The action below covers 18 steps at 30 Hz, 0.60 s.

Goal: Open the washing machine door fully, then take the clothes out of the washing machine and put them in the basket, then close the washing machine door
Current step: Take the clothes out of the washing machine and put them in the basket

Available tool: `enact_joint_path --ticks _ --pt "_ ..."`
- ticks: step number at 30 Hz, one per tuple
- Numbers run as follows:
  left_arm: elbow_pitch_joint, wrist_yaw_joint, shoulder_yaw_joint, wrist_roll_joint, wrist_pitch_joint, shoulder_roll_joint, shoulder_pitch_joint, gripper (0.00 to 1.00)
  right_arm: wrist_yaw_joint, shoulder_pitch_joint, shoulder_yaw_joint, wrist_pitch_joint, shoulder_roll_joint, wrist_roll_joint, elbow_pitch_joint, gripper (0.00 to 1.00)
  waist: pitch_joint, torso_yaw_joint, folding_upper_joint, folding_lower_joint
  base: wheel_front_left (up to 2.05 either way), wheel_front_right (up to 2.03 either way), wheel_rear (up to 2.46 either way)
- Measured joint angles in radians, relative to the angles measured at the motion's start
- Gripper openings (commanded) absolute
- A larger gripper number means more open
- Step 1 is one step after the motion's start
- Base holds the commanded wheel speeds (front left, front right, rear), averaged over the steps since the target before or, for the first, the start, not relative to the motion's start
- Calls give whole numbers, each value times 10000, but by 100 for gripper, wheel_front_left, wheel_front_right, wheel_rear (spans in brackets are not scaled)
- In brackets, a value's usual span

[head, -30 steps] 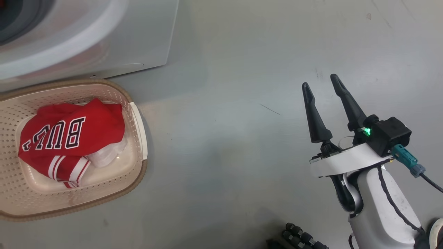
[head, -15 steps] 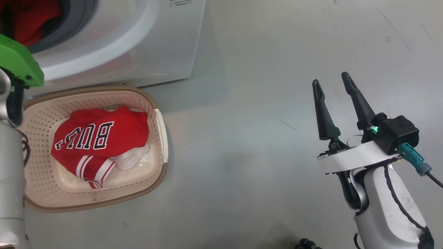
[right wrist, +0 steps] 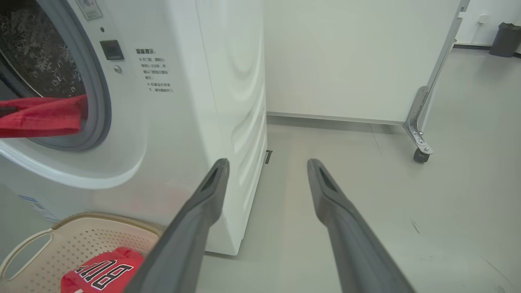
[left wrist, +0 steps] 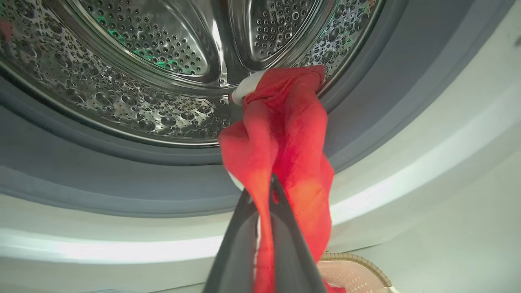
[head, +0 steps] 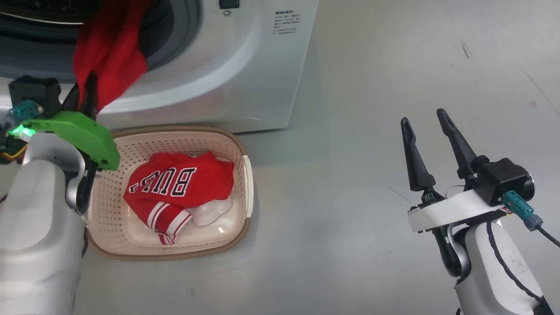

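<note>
The white washing machine [head: 245, 65] stands with its drum [left wrist: 142, 61] exposed; the washing machine door is out of view. My left gripper [head: 87, 87] [left wrist: 260, 185] is shut on a red garment [head: 109, 48] [left wrist: 285, 134] that trails from the drum over the grey gasket. Below it on the floor sits the cream basket [head: 238, 151] [right wrist: 49, 240], holding a red "BULLS" jersey [head: 179, 186] [right wrist: 101, 270] and some white fabric. My right gripper [head: 422, 120] [right wrist: 267, 162] is open and holds nothing, hovering over the floor well right of the machine.
Grey floor [head: 350, 87] stretches open to the right of the machine and basket. A white partition on a castor [right wrist: 421, 154] stands behind, and a dark bin [right wrist: 504, 38] is far back right.
The head camera has turned, so the picture shifted right and down. My left arm has come into view, holding the red garment at the drum's mouth. The right gripper stays open.
</note>
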Motion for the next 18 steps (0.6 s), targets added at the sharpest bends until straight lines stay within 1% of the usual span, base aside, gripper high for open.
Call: enact_joint_path --ticks 5,15,18 --pt "-205 -50 -115 2 -623 -81 575 0 10 290 -17 0 -6 -10 130 100 -527 425 0 0 0 0 0" --pt "-1237 -77 -324 303 -2178 -61 1423 0 12 629 25 0 0 -94 245 100 -1473 1096 0 0 0 0 0" --pt "-1682 -77 -215 314 -2368 -61 1613 0 13 768 27 0 0 -94 259 100 -1699 1226 0 0 0 0 0"
